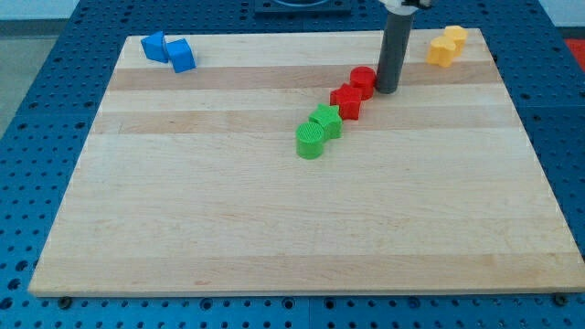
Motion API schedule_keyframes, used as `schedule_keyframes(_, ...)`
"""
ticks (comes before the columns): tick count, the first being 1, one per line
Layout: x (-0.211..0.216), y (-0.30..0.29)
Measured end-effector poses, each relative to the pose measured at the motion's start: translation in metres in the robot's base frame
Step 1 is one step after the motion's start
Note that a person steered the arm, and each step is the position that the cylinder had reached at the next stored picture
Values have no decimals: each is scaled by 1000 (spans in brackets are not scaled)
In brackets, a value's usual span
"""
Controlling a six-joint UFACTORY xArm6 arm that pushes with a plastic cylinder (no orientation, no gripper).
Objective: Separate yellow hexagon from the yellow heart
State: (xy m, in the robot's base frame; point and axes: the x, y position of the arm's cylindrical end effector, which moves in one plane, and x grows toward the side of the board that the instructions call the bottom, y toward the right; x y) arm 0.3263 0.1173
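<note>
Two yellow blocks sit touching at the board's top right corner: one point(454, 37) at the upper right, the other point(441, 51) at the lower left. I cannot tell which is the hexagon and which the heart. My tip point(387, 90) rests on the board to their lower left, well apart from them, right beside a red cylinder point(363, 81).
A red star-like block point(347, 100), a green star-like block point(325, 121) and a green cylinder point(311, 142) form a diagonal row from the red cylinder down to the left. Two blue blocks point(154, 45) point(181, 56) sit touching at the top left corner. The wooden board point(274, 228) has edges all around.
</note>
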Motion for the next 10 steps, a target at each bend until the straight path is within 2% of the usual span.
schedule_keyframes(2, 0, 19)
schedule_keyframes(5, -12, 171)
schedule_keyframes(8, -86, 180)
schedule_keyframes(10, -97, 152)
